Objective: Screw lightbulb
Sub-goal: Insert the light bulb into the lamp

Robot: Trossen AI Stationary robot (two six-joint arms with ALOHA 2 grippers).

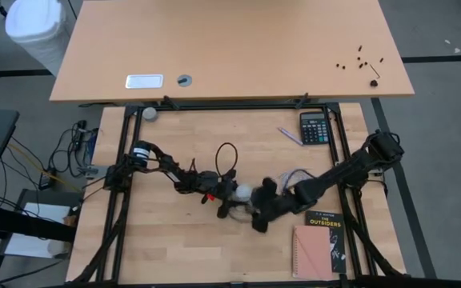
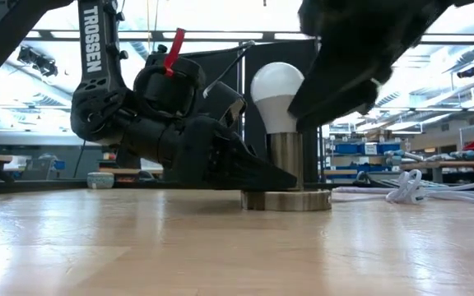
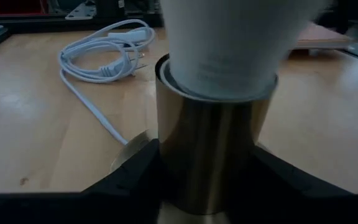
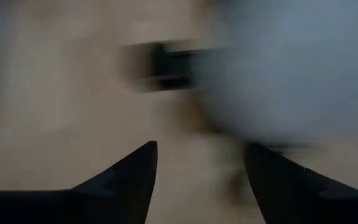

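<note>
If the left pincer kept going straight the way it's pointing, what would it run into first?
The left pincer already straddles the metal socket under the lightbulb, so it would probably meet that socket's barrel first.

The lightbulb (image 3: pixel 229 43) is cut off at the left wrist view's upper edge, and its screw base sits hidden inside the brass socket (image 3: pixel 210 149). In the right wrist view it is only a pale blur. The small dark bits (image 1: pixel 360 58) on the far table are too small to identify.
</note>
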